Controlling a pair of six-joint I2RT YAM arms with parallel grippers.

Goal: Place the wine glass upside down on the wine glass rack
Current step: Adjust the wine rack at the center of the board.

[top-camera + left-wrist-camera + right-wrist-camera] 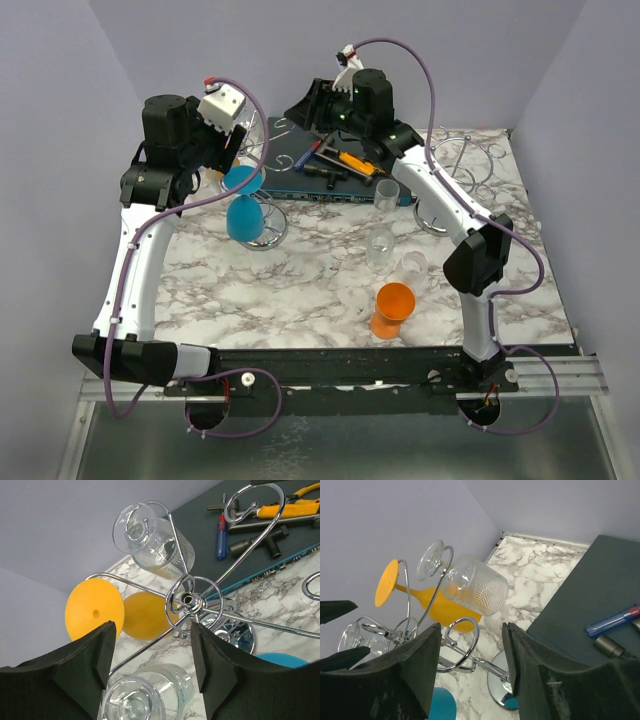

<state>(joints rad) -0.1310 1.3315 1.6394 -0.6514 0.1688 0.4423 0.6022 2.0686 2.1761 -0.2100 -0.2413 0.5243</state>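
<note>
While left gripper (152, 647) hovers spread above wine glass rack (187, 600), blue wine glass (245, 215) hangs foot-up on rack, just beside fingers. Right gripper (471, 642) spread, empty, near rack.

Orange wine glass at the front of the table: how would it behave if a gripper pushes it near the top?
The orange wine glass stands on a small foot, so it would probably tip, then roll. Its opaque colour suggests light plastic, likely not fragile.
</note>
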